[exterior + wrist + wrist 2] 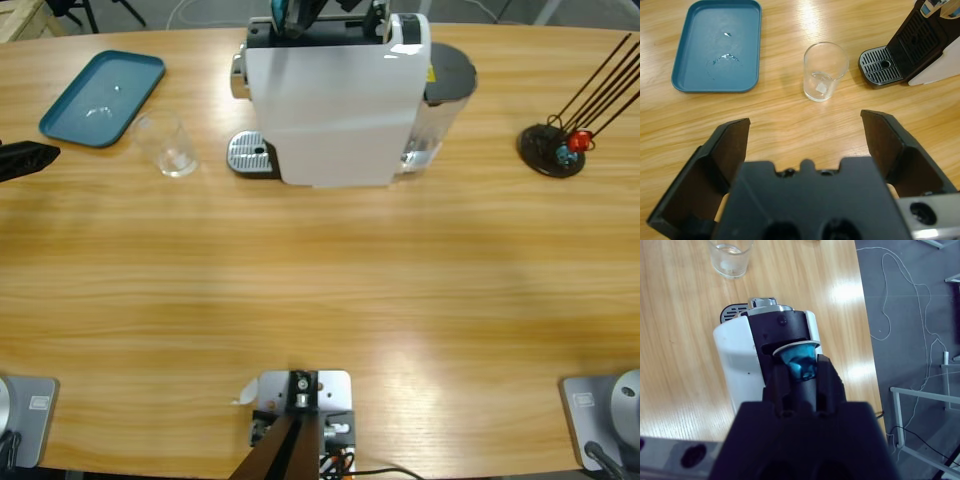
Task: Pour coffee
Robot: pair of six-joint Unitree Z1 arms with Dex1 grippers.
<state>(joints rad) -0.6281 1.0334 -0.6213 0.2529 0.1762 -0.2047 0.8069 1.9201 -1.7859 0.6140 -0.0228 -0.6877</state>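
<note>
While the right gripper is positioned over the top of the white coffee machine, its fingers are closed on a blue capsule at the machine's loading slot; the placement suggests the capsule is being seated before brewing. The right arm descends from the top edge of the high view, pointing at a slant down onto the machine.

The clear tumbler stands upright on the tabletop, between the teal tray and the machine's drip grate, near the grate but not on it. No coffee is visible; the tumbler holds at most a trace of clear liquid at its base. It probably has to be moved onto the grate for filling.

The left gripper hovers well above the tabletop, aimed at the tumbler and apart from it. Its fingers are spread wide and hold nothing, a stance suited to grasping the tumbler.
</note>
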